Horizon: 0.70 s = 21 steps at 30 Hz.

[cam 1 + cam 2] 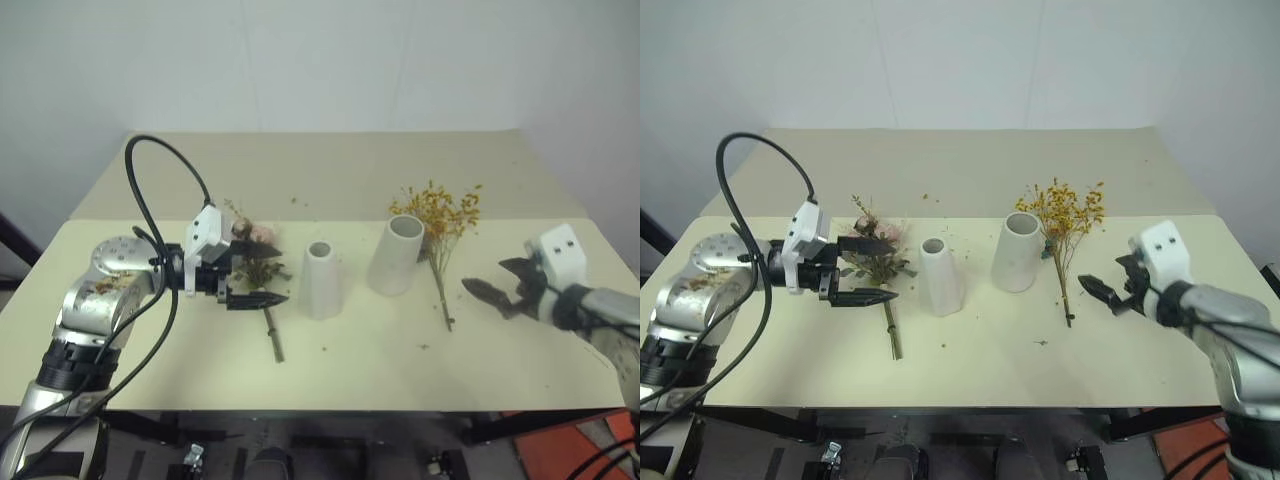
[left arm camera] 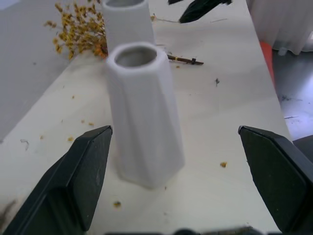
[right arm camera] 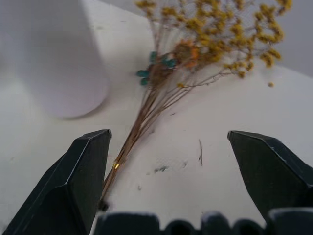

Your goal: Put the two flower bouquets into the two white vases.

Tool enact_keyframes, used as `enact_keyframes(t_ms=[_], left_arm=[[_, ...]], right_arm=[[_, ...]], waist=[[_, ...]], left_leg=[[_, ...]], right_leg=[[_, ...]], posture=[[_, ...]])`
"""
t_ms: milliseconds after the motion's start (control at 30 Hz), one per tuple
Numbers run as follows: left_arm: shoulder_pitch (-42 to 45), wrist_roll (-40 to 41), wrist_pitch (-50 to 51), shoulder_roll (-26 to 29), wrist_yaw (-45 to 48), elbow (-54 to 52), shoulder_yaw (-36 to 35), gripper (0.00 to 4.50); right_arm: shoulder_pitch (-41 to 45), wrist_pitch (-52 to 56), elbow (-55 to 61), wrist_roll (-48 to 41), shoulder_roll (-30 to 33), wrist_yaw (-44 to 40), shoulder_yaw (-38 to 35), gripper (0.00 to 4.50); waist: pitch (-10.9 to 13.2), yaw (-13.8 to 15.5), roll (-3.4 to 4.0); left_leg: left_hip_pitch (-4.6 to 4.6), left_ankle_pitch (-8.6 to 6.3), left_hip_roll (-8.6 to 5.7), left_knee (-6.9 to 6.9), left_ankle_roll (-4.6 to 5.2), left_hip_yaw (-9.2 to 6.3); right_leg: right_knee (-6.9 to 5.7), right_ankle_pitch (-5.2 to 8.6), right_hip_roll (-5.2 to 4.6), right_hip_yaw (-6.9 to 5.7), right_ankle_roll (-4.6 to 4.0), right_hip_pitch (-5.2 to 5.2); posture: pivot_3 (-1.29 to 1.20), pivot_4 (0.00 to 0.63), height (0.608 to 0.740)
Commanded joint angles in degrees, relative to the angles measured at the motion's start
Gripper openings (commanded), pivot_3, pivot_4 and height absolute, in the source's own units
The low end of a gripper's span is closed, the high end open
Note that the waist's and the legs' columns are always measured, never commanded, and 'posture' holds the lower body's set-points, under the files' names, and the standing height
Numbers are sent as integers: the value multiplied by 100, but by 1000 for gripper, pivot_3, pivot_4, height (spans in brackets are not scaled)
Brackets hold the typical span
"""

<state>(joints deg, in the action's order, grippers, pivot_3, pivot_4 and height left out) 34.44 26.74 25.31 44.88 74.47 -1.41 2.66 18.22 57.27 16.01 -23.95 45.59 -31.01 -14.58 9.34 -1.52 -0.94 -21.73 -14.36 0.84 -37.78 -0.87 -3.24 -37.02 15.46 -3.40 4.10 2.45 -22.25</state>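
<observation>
The bouquet of pink roses (image 1: 256, 238) lies on the table left of centre. My left gripper (image 1: 262, 281) hovers open just over its stalks, pointing at the slimmer white vase (image 1: 322, 281), which stands upright between the spread fingers in the left wrist view (image 2: 144, 117). The wider white vase (image 1: 398, 256) stands to its right. Beside that vase lies the spray of yellow-orange blooms (image 1: 440, 212), stems toward the front. My right gripper (image 1: 494, 283) is open, right of those thin brown stems (image 3: 142, 125) and apart from them.
A dark stalk (image 1: 274, 338) runs from under the left gripper toward the table's front edge (image 1: 320, 408). Loose petals and crumbs dot the cream tabletop. A black cable (image 1: 150, 200) loops above the left arm. A white wall stands behind the table.
</observation>
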Motion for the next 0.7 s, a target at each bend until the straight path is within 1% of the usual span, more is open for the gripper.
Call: enact_keyframes(t_ms=[33,133,333,600,700], left_arm=[[360,-24,229,-20,-51,28,68,4500],[616,-73,286,-92,-66,116,151,4500],[1094,-46,289,-307,56,431,221,4500],[1090,-165,211,-388,172,478,258,4500],[1073,-175,219,-394,186,471,251,4500]], right_arm=[[439,709,-270,-8,-59,244,233,4482],[703,923,-490,69,-123,295,542,4482],[1146,857,-919,250,-442,463,938,4482],[1614,800,-1654,798,-912,993,1398,4482],[1707,665,-1898,905,-1104,1030,1441,3904]], waist=[[0,14,0],[0,19,0],[0,10,0],[0,-91,0],[0,-111,0]], left_leg=[[-5,-1,1,0,2,-2],[-27,-1,-2,-4,3,-2],[-19,-1,-3,-8,3,-1],[-21,0,-1,-8,4,-3],[-20,0,-2,-8,4,-2]], right_leg=[[1,1,1,-3,0,-2],[4,0,-3,-3,0,-16],[-6,0,-2,-3,0,-15],[-7,0,-2,-3,0,-16],[-9,-1,-2,-2,0,-17]], posture=[[0,150,740],[0,150,740],[0,150,740],[0,150,740],[0,150,740]])
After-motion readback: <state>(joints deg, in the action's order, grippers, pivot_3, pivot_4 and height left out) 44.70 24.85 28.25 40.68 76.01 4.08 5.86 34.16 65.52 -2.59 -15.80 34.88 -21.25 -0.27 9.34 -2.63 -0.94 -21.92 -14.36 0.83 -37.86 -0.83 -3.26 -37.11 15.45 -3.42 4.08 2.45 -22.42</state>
